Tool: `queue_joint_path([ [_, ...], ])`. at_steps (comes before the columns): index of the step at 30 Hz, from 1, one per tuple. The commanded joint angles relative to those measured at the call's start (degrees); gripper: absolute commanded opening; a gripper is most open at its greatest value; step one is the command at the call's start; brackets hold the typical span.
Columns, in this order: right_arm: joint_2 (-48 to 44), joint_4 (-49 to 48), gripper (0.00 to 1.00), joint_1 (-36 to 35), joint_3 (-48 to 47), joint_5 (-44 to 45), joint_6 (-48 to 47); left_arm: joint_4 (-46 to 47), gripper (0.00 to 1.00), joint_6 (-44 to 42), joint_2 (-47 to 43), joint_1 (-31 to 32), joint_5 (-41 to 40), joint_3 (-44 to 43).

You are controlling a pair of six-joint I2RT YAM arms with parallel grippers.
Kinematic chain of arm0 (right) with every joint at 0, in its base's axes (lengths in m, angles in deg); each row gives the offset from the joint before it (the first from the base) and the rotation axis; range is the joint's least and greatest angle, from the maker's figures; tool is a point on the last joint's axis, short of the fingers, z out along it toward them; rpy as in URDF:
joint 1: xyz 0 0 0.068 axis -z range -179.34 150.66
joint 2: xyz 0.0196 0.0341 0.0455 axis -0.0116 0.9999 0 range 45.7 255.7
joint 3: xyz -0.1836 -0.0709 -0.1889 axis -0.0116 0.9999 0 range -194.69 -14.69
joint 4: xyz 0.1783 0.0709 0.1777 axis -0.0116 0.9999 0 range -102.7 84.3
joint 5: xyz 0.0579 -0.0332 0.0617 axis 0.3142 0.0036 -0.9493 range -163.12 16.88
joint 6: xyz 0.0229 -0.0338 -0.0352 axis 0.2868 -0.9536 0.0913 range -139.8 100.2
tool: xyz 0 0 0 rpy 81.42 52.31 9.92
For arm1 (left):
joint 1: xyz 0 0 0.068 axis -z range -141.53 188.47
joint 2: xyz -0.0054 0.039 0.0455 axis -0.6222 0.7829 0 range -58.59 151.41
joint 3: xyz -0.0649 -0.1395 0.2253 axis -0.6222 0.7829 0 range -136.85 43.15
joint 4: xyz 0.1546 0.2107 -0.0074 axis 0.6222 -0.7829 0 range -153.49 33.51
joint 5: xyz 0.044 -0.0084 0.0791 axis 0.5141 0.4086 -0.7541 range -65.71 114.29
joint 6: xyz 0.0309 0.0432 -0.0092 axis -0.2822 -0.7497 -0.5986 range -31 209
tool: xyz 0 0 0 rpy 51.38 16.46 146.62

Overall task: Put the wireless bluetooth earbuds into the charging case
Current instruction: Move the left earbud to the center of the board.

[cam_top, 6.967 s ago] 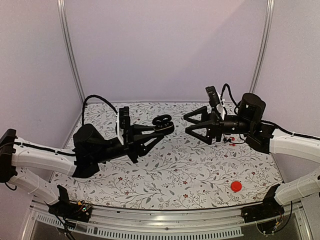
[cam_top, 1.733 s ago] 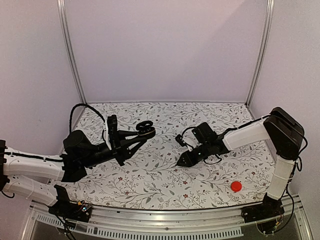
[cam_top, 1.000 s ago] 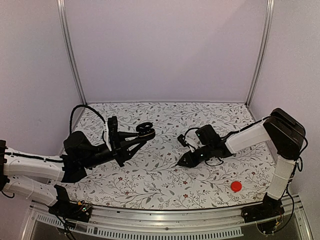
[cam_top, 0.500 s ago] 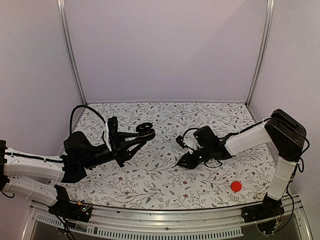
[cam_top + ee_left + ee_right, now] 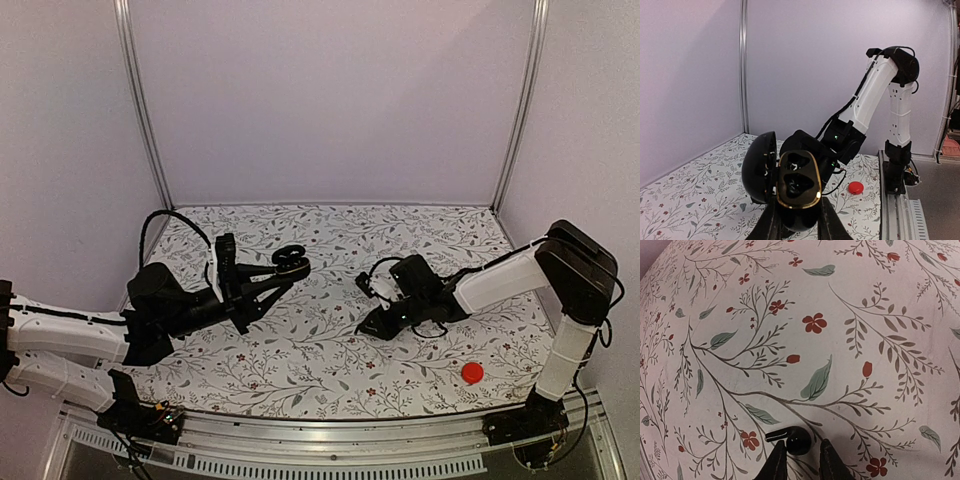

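My left gripper (image 5: 283,268) is shut on the charging case (image 5: 291,261), holding it up above the table's left half. The glossy black case (image 5: 796,186) stands open, its lid swung left and its gold-rimmed tray with two dark wells facing the left wrist camera. One black earbud (image 5: 796,440) lies on the flowered table, its short stem pointing left. My right gripper (image 5: 800,462) is down at the table (image 5: 330,355) with its fingers on either side of the earbud, the left finger touching it and a small gap at the right one. In the top view my right gripper (image 5: 366,328) hides the earbud.
A flat red disc (image 5: 471,373) lies near the front right of the table; the left wrist view shows the red disc (image 5: 856,187) behind the case. Purple walls and metal posts enclose the back and sides. A rail (image 5: 330,440) runs along the front edge.
My right wrist has come down from high above the table and its fingertips are now low at the table. The left arm and the case have moved a little down and to the left.
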Motion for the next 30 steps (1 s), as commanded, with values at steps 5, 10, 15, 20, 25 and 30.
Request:
queue_joint_path([
  [5,1.10,5.78,0.24,-1.67,1.38,4.13,-0.05,1.84,0.17,-0.06,0.40,-0.76,-0.37,0.20],
  [10,1.97,5.90,0.24,-1.68,0.46,3.85,-0.78,1.58,0.17,-0.28,0.22,-0.73,-0.24,0.15],
  [15,2.39,6.52,0.21,-1.68,-0.19,4.11,-1.56,1.48,0.17,-0.46,0.18,-0.70,-0.37,0.14],
  [20,1.95,6.52,0.17,-1.76,0.03,3.89,-2.14,1.69,0.17,-0.86,0.50,-0.83,-0.40,0.16],
  [25,1.35,6.52,0.14,-1.77,-0.43,3.70,-2.87,2.45,0.16,-1.00,1.42,-0.77,-0.37,0.42],
  [30,-0.24,7.64,0.14,-1.98,-1.11,1.56,-3.72,2.59,0.16,-0.86,0.90,-0.82,-0.51,0.86],
])
